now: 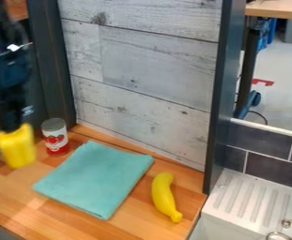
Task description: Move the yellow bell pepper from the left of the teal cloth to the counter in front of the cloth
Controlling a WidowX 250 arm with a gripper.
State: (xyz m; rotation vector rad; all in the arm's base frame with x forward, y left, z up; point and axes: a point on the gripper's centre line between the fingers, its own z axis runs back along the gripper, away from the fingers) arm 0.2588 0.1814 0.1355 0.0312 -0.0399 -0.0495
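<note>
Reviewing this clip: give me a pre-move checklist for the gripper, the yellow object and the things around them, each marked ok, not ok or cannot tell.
1. Yellow object directly below the gripper: ok.
2. Yellow object secure in the gripper: cannot tell.
3. Yellow object clear of the counter: cannot tell.
4. Can upright, with a gap to the yellow object: ok, though the gap looks narrow.
5. Teal cloth lying flat: ok.
6. Banana apart from the cloth: ok.

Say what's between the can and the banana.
A folded teal cloth, lying flat on the wooden counter between the can and the banana; the camera view shows it.
</note>
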